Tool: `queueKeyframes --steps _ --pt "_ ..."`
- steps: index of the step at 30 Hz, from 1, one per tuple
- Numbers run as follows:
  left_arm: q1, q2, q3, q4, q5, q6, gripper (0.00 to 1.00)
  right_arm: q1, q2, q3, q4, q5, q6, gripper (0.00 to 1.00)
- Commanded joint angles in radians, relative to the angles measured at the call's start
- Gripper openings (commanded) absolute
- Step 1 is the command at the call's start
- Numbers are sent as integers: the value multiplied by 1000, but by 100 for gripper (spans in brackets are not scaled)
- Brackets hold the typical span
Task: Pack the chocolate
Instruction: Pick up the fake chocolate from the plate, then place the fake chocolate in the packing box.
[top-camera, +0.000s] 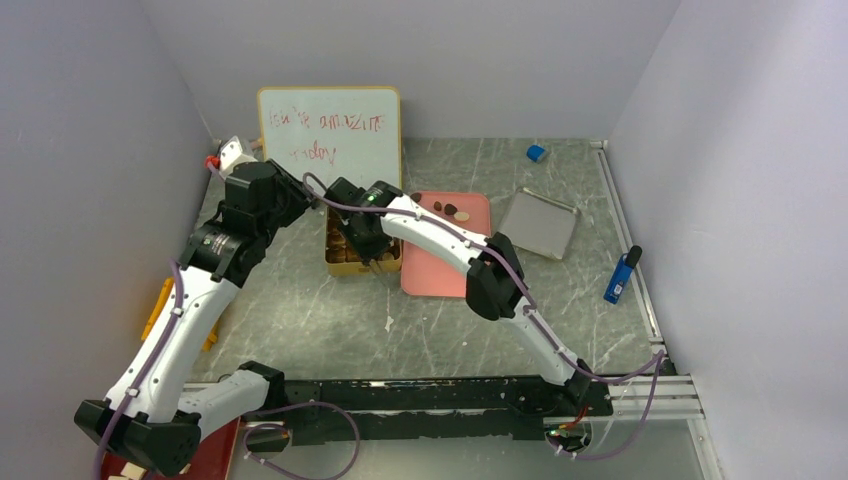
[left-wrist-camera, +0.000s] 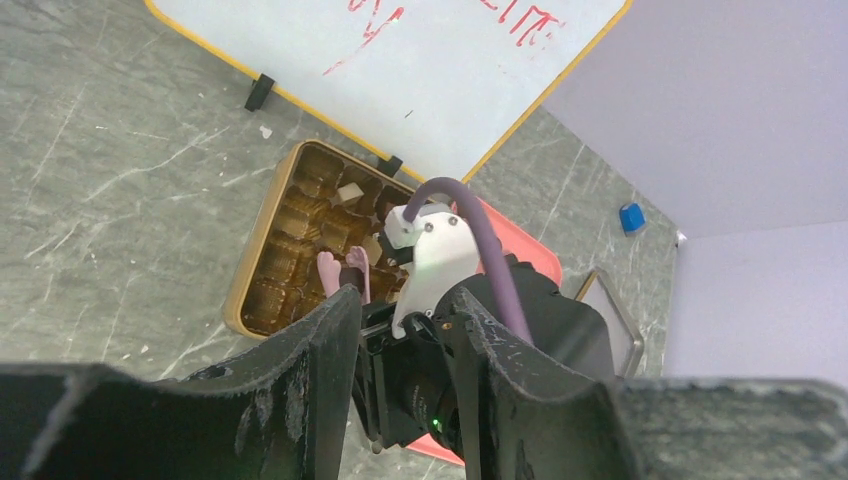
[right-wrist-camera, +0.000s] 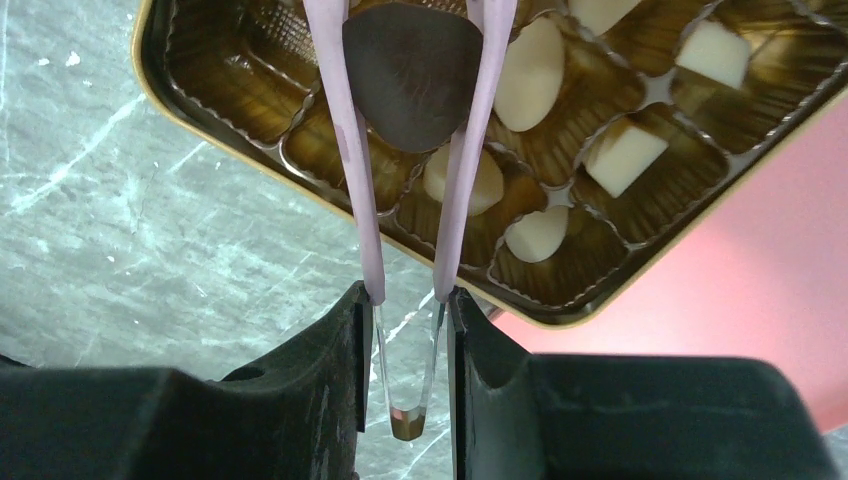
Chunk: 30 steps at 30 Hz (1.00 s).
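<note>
While the right gripper (right-wrist-camera: 405, 300) clamps pink tweezers (right-wrist-camera: 352, 150), their tips pinch a dark brown chocolate (right-wrist-camera: 410, 75) just above the gold chocolate box (right-wrist-camera: 215, 80), near one of its edges. Pale oval pieces (right-wrist-camera: 530, 70) sit in neighbouring cells. More chocolates (top-camera: 452, 210) lie at the pink tray's (top-camera: 440, 275) back edge. The left gripper (left-wrist-camera: 405, 300) hangs spread and empty.
</note>
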Motion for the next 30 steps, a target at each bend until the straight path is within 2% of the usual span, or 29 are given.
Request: queueKeyframes --steps 1,7,10,14,23,30 --pt "5 -18 43 -13 -29 20 44 12 6 47 -26 -11 15 13" --pt "4 -17 43 -14 -30 20 45 16 -7 25 -12 -10 11 17" --pt "4 -17 43 -16 -31 18 45 16 -3 29 -14 -9 5 28" --pt "4 -17 41 -15 -28 12 45 16 -7 22 -8 -12 -1 34" --pt "4 -22 31 -12 -20 1 45 15 -10 12 7 -10 -12 43" --pt "4 -27 25 -12 -20 -2 45 11 -18 -6 20 -5 -12 43"
